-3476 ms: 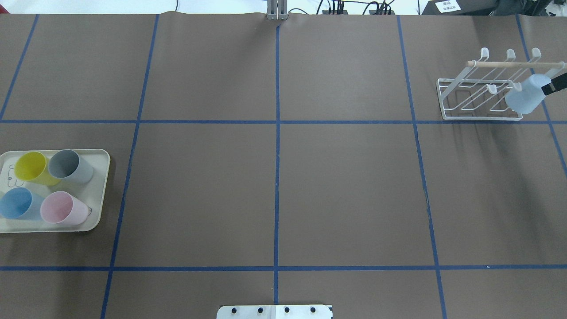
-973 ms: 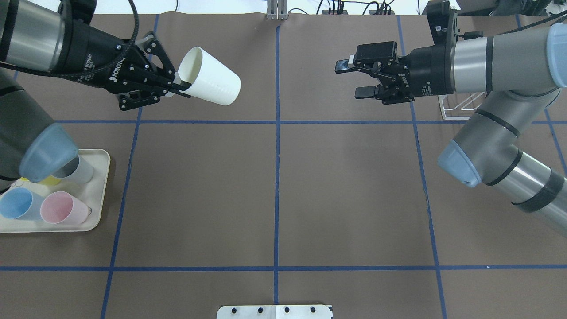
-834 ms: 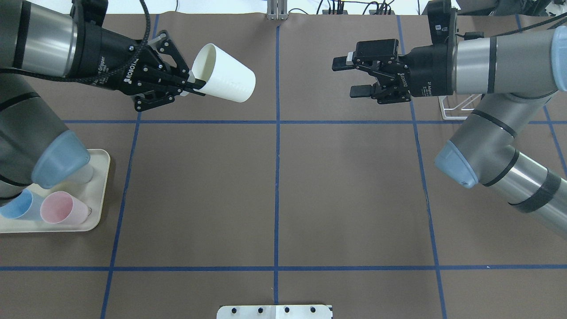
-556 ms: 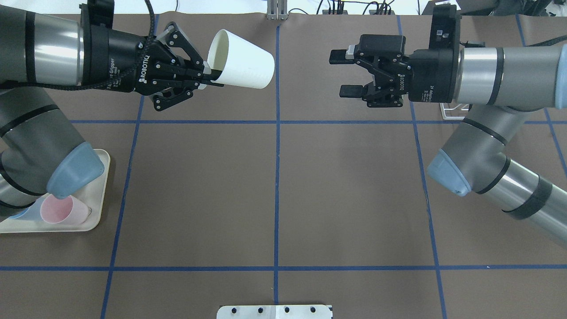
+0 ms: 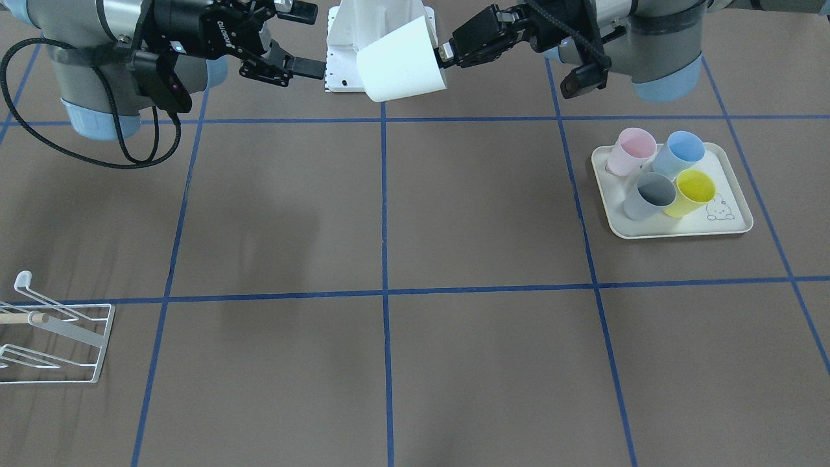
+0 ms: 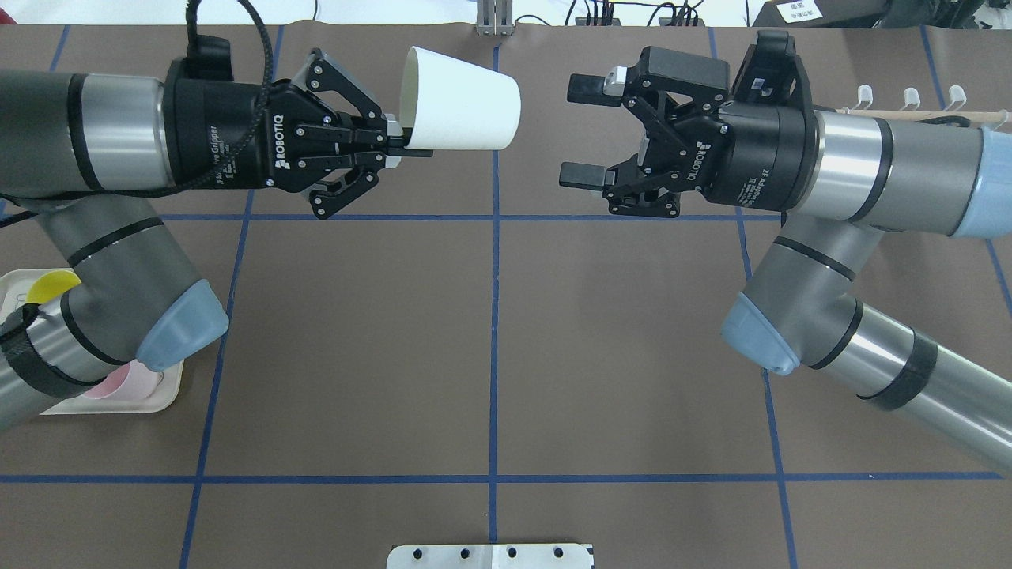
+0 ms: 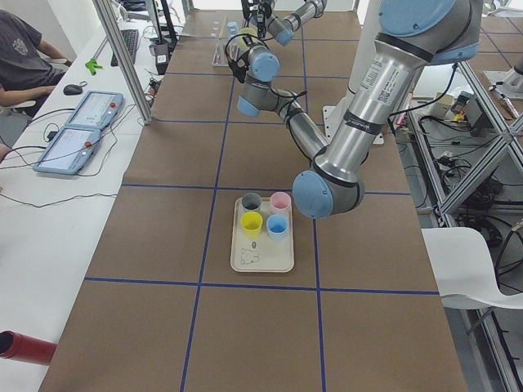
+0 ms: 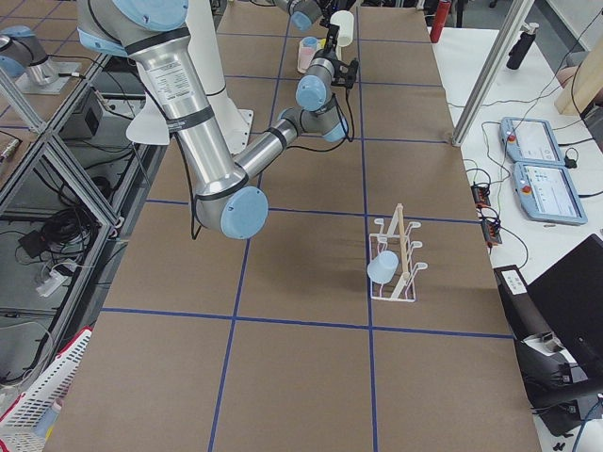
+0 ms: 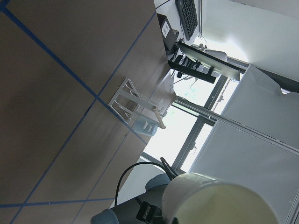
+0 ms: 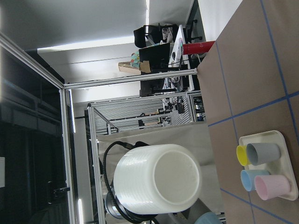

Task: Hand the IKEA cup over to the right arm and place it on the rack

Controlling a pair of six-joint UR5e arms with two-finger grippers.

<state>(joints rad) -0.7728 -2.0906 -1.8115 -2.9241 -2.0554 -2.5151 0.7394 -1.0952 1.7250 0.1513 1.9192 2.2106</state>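
Note:
A white IKEA cup (image 6: 462, 99) hangs on its side high over the table's far middle, base towards the right arm. My left gripper (image 6: 403, 145) is shut on its rim, one finger inside the mouth. A short gap to the right, my right gripper (image 6: 583, 130) stands open and faces the cup's base, touching nothing. From the front the cup (image 5: 401, 59) sits between the left gripper (image 5: 447, 50) and the right gripper (image 5: 310, 39). The right wrist view looks straight at the cup's base (image 10: 159, 179). The white wire rack (image 8: 400, 259) stands at the far right with a light-blue cup (image 8: 383, 268) on a prong.
A cream tray (image 5: 674, 227) on the robot's left side holds pink, blue, grey and yellow cups. My left arm's elbow covers most of that tray (image 6: 118, 403) from overhead. Only the rack's prong tips (image 6: 909, 96) and wooden dowel show behind my right arm. A person sits at a side desk (image 7: 24, 57).
Over the last second my left gripper carried the white cup right towards the centre line, and my open right gripper moved left to meet it. The gap between them has narrowed.

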